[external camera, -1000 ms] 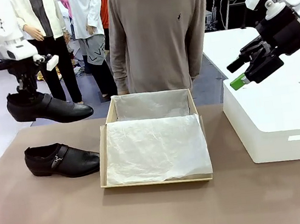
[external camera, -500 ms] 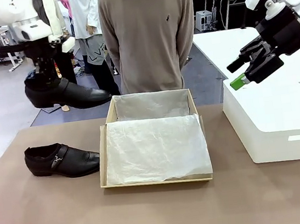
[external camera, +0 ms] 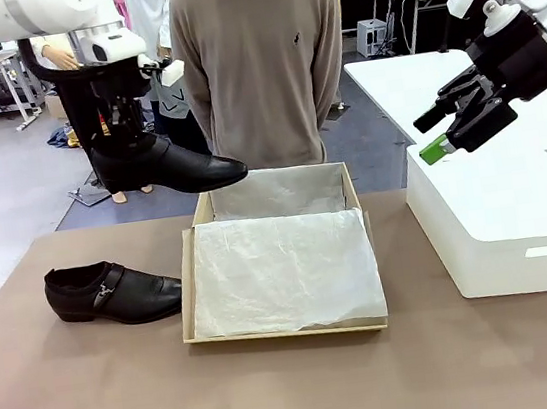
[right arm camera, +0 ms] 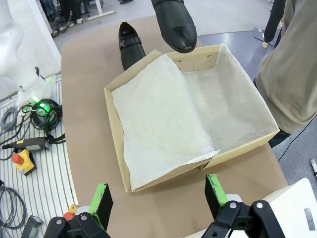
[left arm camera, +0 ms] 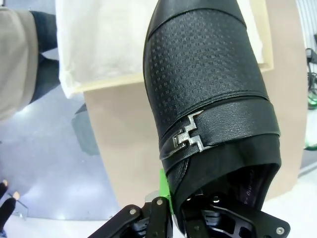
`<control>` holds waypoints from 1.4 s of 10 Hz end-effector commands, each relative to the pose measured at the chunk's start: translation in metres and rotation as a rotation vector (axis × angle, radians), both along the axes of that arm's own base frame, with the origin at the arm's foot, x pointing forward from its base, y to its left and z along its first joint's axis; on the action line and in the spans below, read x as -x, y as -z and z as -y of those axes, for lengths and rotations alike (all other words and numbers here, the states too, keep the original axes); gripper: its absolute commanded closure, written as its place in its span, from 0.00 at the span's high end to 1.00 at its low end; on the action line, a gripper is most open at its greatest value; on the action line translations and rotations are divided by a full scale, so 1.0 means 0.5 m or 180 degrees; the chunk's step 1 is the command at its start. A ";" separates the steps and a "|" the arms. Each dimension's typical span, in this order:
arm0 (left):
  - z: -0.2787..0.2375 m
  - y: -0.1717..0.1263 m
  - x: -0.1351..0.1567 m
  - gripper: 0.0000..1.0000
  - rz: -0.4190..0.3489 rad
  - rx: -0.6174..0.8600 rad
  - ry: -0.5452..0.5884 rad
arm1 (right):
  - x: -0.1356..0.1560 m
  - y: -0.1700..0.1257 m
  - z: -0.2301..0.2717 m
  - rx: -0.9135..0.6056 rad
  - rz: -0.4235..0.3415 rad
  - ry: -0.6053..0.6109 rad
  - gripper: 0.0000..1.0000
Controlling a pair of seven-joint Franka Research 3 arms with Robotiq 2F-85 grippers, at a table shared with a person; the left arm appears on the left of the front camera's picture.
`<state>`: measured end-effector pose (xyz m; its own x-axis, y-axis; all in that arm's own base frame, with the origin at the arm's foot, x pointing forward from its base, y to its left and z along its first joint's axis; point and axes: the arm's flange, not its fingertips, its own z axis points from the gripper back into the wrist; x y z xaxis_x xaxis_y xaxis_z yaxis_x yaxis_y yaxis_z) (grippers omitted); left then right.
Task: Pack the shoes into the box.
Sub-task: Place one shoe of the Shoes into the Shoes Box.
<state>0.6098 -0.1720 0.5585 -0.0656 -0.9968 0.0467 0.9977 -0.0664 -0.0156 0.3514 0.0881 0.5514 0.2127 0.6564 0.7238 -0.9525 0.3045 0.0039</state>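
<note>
Above the ten o'clock corner of the cardboard box [external camera: 184, 277], a glossy, pointed black leather shoe [external camera: 170, 168] is clamped beneath the left gripper [external camera: 126, 133]; the right gripper [external camera: 436, 133] is spread wide, empty.

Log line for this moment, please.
left gripper: shut on raised shoe | right gripper: open | second shoe: on table | box: open, paper-lined

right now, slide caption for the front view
Left gripper holds one shoe aloft beside the box; other shoe on table
</note>
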 end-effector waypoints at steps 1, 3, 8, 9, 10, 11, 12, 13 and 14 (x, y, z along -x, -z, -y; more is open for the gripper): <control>0.005 -0.016 -0.021 0.00 -0.0130 0.0081 -0.0095 | -0.006 0.001 -0.002 -0.0086 0.0055 -0.0069 1.00; 0.008 0.008 -0.007 0.00 -0.0055 0.0010 -0.0009 | -0.006 0.001 -0.002 -0.0086 0.0055 -0.0069 1.00; 0.011 0.015 -0.014 0.00 -0.0104 0.0026 -0.0011 | -0.006 0.001 -0.002 -0.0086 0.0055 -0.0069 1.00; 0.011 0.016 -0.012 0.00 -0.0137 0.0156 -0.0162 | -0.006 0.001 -0.002 -0.0086 0.0055 -0.0069 1.00; 0.027 0.007 -0.015 0.00 -0.0165 0.0239 -0.0259 | -0.006 0.001 -0.002 -0.0086 0.0055 -0.0069 1.00; 0.050 -0.003 -0.020 0.00 -0.0202 0.0268 -0.0300 | -0.006 0.001 -0.002 -0.0086 0.0055 -0.0069 1.00; 0.071 -0.010 -0.026 0.00 -0.0225 0.0289 -0.0319 | -0.006 0.001 -0.002 -0.0086 0.0055 -0.0069 1.00; 0.092 -0.012 -0.033 0.00 -0.0230 0.0287 -0.0342 | -0.006 0.001 -0.002 -0.0086 0.0055 -0.0069 1.00; 0.116 -0.012 -0.038 0.00 -0.0242 0.0265 -0.0338 | -0.006 0.001 -0.002 -0.0086 0.0055 -0.0069 1.00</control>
